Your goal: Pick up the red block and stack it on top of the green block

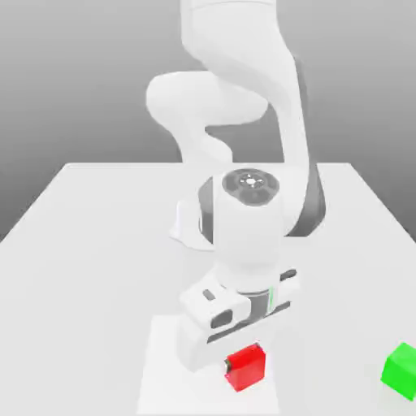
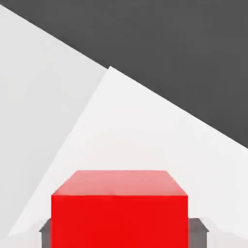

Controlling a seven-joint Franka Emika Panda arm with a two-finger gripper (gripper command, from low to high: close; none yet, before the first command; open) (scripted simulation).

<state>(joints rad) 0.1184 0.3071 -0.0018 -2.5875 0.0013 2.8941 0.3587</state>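
Pinching the red block between its two fingers, the gripper is seen in the exterior view over the white square, with the green block well apart from that square, toward the view's right.

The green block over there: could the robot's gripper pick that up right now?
Probably not: the gripper already has the red block between its fingers. It would likely have to let go first.
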